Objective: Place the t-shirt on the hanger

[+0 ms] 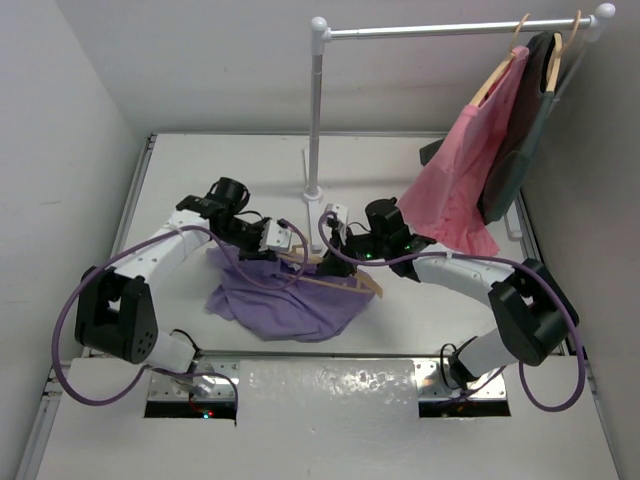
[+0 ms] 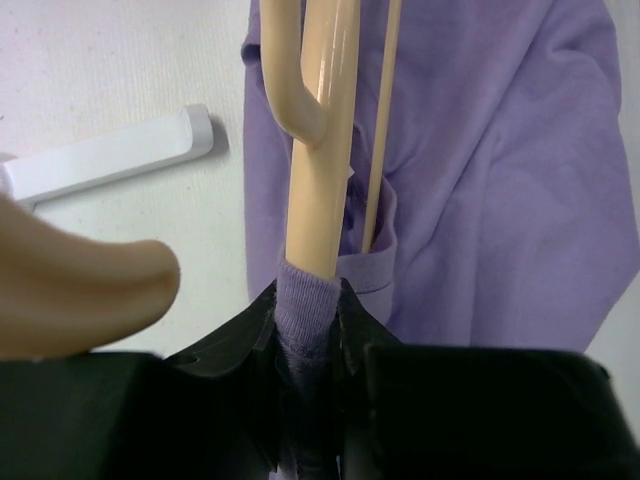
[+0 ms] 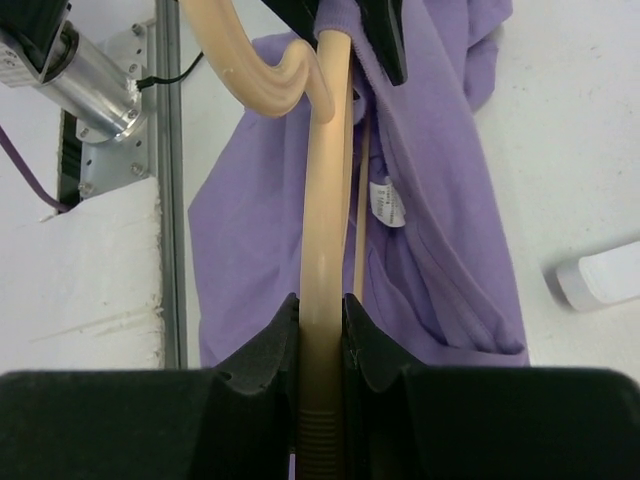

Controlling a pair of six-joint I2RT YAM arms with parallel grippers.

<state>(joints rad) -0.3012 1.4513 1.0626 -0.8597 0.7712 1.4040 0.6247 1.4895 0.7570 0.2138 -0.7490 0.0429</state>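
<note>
The lavender t-shirt (image 1: pixel 285 300) lies crumpled on the table between the two arms, with the tan hanger (image 1: pixel 340 283) on top of it. My left gripper (image 1: pixel 285 243) is shut on the t-shirt's ribbed collar (image 2: pixel 305 300), which is pulled over the end of one hanger arm (image 2: pixel 320 150). My right gripper (image 1: pixel 343 243) is shut on the other hanger arm (image 3: pixel 325 200), its jaws (image 3: pixel 322 330) tight against the wood. The purple cloth (image 3: pixel 440 200) spreads beneath the hanger. The left gripper's black fingers (image 3: pixel 385 40) show at the top of the right wrist view.
A white clothes rack stands behind, its pole (image 1: pixel 316 110) rising from a base foot (image 2: pixel 110 155) and carrying a rail (image 1: pixel 460 30). A pink garment (image 1: pixel 460 180) and a dark grey garment (image 1: pixel 520 140) hang at the right. The table's metal front edge (image 3: pixel 165 150) is close.
</note>
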